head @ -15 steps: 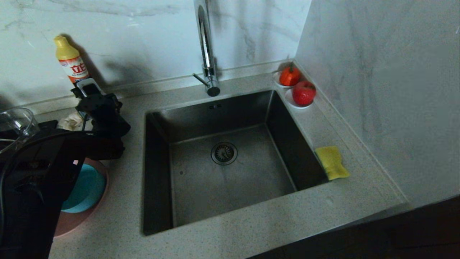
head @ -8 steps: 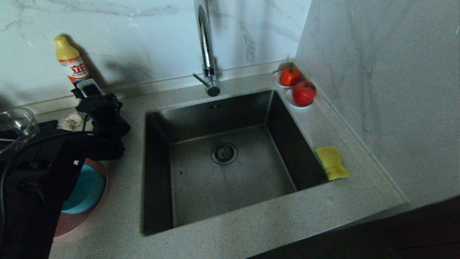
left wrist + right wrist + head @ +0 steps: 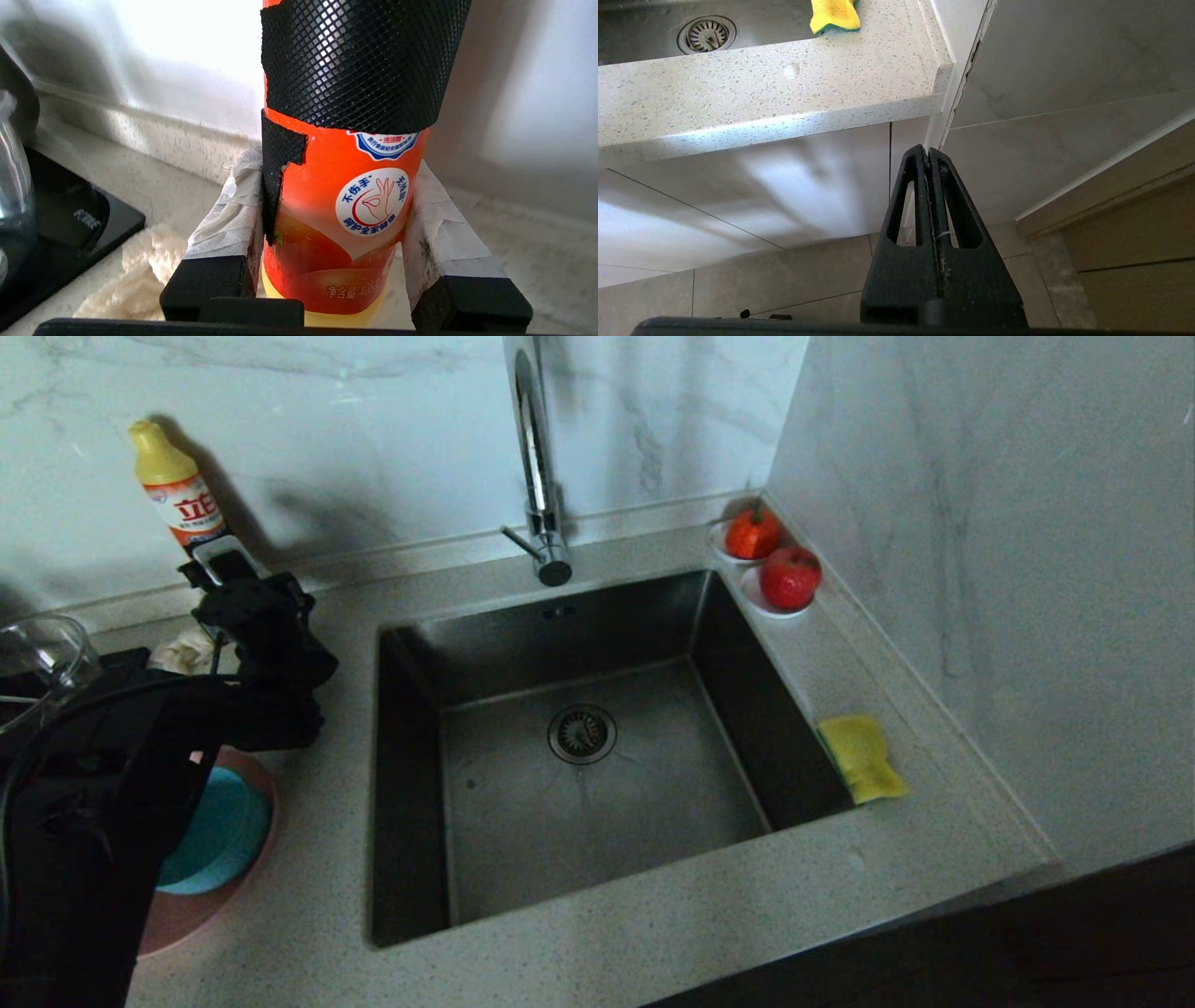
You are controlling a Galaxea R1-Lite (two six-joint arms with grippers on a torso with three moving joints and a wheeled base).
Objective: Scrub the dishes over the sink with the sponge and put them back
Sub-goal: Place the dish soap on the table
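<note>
My left gripper (image 3: 334,242) is clamped on the soap bottle (image 3: 345,196), one taped finger (image 3: 224,224) each side of its lower body, pads touching the orange label. A black mesh sleeve (image 3: 359,60) wraps the bottle higher up. In the head view the bottle (image 3: 173,490) stands by the back wall at the far left of the counter (image 3: 607,943), w/ my left arm reaching to its base; the contact itself is hidden there by the wrist.

Just under my left arm sits the pink plate (image 3: 201,905) w/ the teal bowl (image 3: 215,835) on it, both partly covered by the arm. Can't see the chopsticks. A clear glass cup (image 3: 42,658) is at the far left edge, and a beige paper wad (image 3: 182,649) lies beside it on the counter, near my fingers in the wrist view (image 3: 135,266).

The sink (image 3: 411,784) is mid-counter, drain strainer (image 3: 582,733) at its centre, faucet (image 3: 537,476) behind it. The sponge (image 3: 861,758) lies on the counter at the sink's right rim, yellow side up, green edge showing in the right wrist view (image 3: 833,14), well apart from the dishes. Two small white saucers in the far right corner hold a tomato (image 3: 752,532) and an apple (image 3: 789,577).

My right gripper (image 3: 930,156) hangs below counter level in front of the cabinet, fingers pressed together, nothing in them.
</note>
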